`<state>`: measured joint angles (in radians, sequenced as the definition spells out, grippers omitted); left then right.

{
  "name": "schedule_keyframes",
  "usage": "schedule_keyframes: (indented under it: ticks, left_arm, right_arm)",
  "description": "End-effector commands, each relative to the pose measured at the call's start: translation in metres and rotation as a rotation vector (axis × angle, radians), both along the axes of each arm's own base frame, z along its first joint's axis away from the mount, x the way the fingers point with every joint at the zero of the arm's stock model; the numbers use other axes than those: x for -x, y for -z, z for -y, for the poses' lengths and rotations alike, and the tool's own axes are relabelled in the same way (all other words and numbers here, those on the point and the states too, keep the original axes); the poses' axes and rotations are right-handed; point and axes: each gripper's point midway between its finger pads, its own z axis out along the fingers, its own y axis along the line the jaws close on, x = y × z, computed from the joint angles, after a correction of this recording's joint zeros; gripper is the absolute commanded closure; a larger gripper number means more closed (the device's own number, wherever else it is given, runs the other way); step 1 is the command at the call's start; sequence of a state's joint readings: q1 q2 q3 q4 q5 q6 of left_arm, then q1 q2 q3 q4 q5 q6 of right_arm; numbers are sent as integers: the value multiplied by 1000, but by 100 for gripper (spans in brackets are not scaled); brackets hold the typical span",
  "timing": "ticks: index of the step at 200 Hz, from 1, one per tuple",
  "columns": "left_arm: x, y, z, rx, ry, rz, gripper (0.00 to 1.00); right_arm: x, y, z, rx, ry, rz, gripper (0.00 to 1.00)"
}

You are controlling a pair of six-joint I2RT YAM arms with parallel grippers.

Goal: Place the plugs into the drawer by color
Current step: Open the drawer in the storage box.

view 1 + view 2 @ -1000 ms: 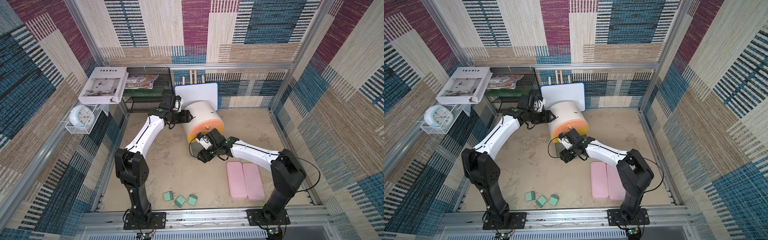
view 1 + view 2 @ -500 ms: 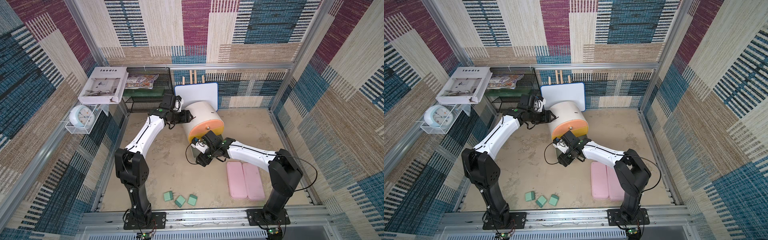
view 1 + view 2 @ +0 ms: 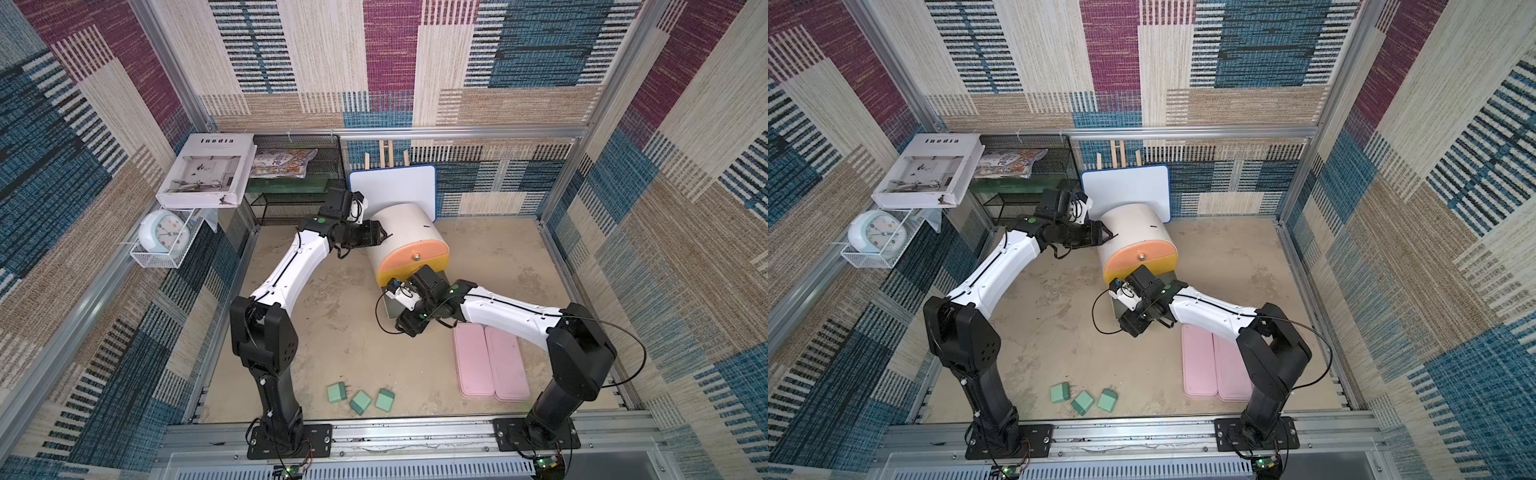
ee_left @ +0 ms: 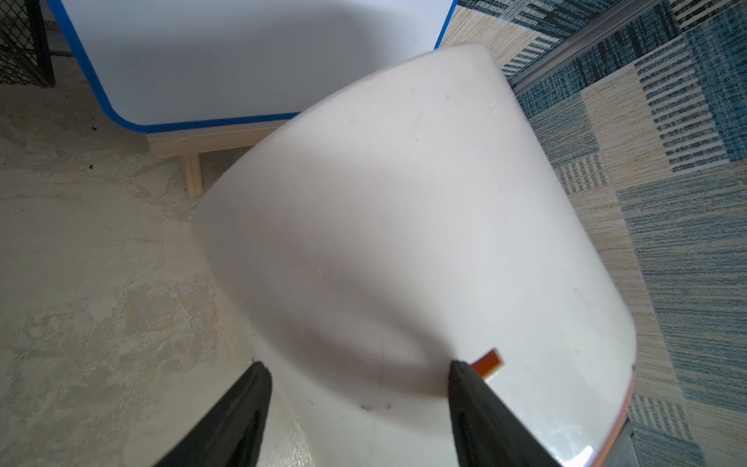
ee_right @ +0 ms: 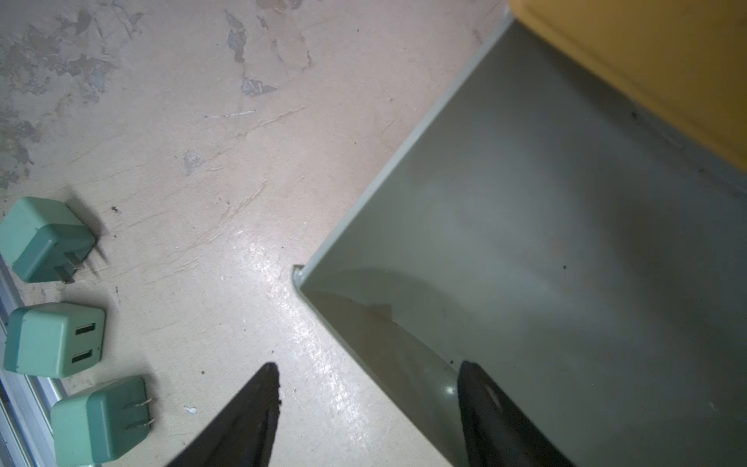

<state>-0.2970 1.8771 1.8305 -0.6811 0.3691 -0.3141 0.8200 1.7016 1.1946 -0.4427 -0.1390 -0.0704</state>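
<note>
My right tool (image 5: 366, 368), jaws spread and empty, has drawn back over the open grey-green drawer (image 5: 525, 222); green plugs (image 5: 54, 339), close together, go next.

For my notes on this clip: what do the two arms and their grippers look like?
The left arm and right arm share white tapered shells, boxy black joints and a green dot near the wrist. Thin black cables run along them. The left gripper and right gripper have black pointed fingers.
</note>
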Motion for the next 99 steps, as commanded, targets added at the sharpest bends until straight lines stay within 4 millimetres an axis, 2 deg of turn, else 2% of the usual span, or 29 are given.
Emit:
schedule_keyframes:
  ticks: [1,35,62,82,99]
  left_arm:
    - [7,17,-7,-47,-17,-60,27]
    - [6,18,-7,-48,-18,-59,27]
    - [7,18,-7,-46,-16,-63,27]
    - [8,17,-7,-49,-15,-58,27]
    - [8,17,-8,-53,-16,-57,28]
  right_arm:
    - [18,4,8,28,-5,-72,27]
    - [17,-7,1,-1,-6,-58,27]
    - [21,-31,-7,-36,-7,-5,27]
    - [40,-41,-18,-65,-25,30,27]
    - [66,-33,-28,-54,-55,47,28]
